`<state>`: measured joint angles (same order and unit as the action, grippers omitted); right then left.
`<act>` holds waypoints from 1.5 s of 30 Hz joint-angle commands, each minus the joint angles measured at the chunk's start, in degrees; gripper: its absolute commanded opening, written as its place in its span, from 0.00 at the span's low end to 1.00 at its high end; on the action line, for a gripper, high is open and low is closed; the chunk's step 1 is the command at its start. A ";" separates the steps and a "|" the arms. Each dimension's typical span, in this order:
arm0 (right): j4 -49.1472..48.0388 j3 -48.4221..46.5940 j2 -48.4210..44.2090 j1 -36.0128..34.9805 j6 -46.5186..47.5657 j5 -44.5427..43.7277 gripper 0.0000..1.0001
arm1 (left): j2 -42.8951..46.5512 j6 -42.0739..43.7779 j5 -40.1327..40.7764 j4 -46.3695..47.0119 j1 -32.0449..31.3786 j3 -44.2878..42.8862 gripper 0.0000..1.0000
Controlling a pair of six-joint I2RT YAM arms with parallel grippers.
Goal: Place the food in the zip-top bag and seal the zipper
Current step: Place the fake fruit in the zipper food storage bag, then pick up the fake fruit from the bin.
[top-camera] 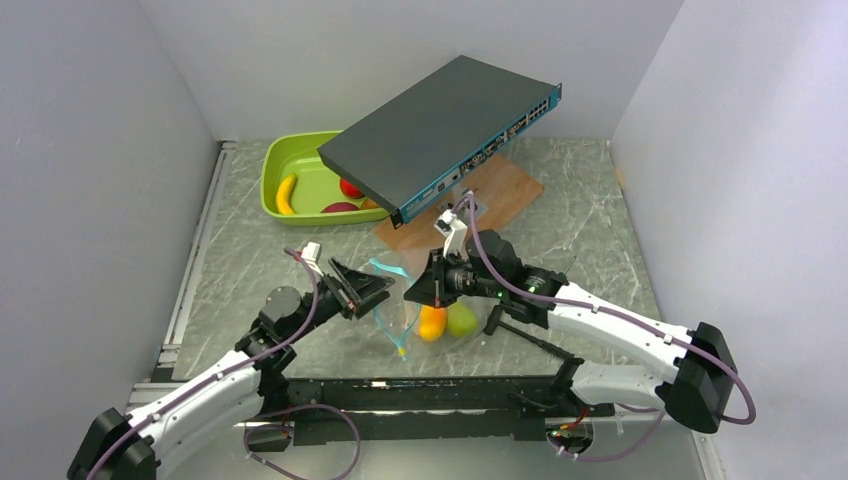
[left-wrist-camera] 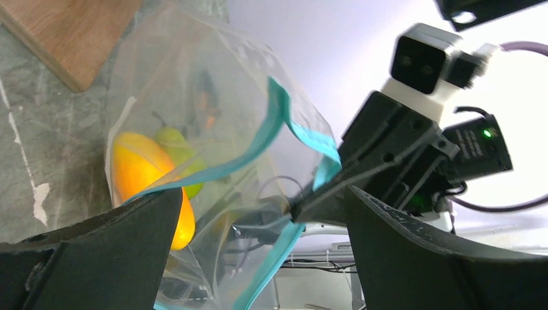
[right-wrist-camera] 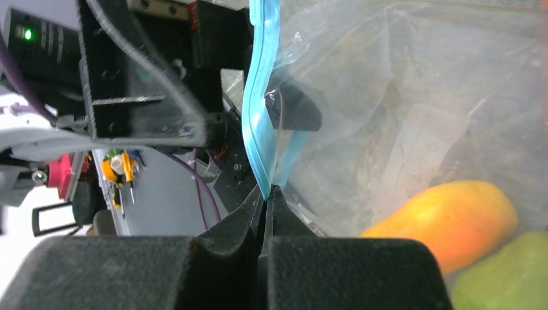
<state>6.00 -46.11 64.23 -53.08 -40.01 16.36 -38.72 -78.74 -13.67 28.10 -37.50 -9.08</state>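
The clear zip-top bag hangs between my two grippers, its mouth part open. My right gripper is shut on the teal zipper and holds that edge up. In the top view it is just right of the bag. My left gripper is open, with the bag and its zipper between the spread fingers; in the top view it is at the bag's left. An orange fruit and a green pear show through the plastic and seem to lie inside.
A lime-green tray at the back left holds a yellow banana, a red apple and a dark-red piece. A tilted dark network switch is high above a wooden board behind the bag.
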 commanded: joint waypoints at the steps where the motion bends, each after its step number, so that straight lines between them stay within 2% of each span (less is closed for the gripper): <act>1: 0.41 -3.46 -0.11 2.92 -3.60 0.40 0.00 | 5.93 2.10 -0.38 1.77 -0.10 0.43 0.99; 4: 0.05 -3.27 0.37 5.52 -5.33 3.90 0.00 | 11.78 6.90 0.20 -8.93 -0.07 -2.72 0.99; 8: -0.08 -2.41 1.11 7.71 -5.53 6.18 0.00 | 19.54 17.43 3.21 -25.98 -0.09 -11.81 1.00; 13: -1.83 -0.12 0.96 10.09 -5.81 9.39 0.00 | 26.77 26.43 15.68 -52.43 -0.04 -22.17 1.00; 17: -1.88 -0.01 1.43 10.47 -4.91 9.83 0.00 | 28.02 29.63 20.97 -61.88 -0.10 -25.86 1.00; 22: -1.41 -0.03 1.71 10.79 -3.17 9.54 0.00 | 24.09 29.55 28.76 -71.61 -0.08 -29.74 1.00; 30: -1.89 1.37 2.21 11.28 -0.65 9.34 0.00 | 16.00 33.72 40.67 -66.72 0.02 -29.42 1.00; 33: -2.26 1.96 2.64 12.22 -0.51 10.37 0.00 | 10.53 37.26 40.00 -62.43 2.97 -32.82 1.00; 35: -2.41 2.11 2.93 12.71 -0.24 10.83 0.00 | 6.34 40.23 35.17 -59.09 8.37 -35.30 1.00; 37: -2.00 1.84 3.03 12.65 0.39 10.67 0.00 | 1.85 42.08 27.21 -54.58 17.13 -36.61 1.00; 39: -1.61 1.48 3.06 12.58 0.90 10.31 0.00 | -2.03 42.39 15.96 -50.25 26.63 -37.24 1.00; 41: -0.96 1.02 2.97 12.47 1.47 9.60 0.00 | -6.81 41.75 7.16 -45.68 34.13 -38.31 1.00; 45: -1.17 0.80 3.01 12.34 1.42 9.03 0.00 | -19.71 37.21 -6.62 -35.55 44.50 -42.95 1.00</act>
<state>6.42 -44.29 67.40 -40.75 -39.92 25.93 -48.82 -39.29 -0.95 -21.41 -0.62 -46.94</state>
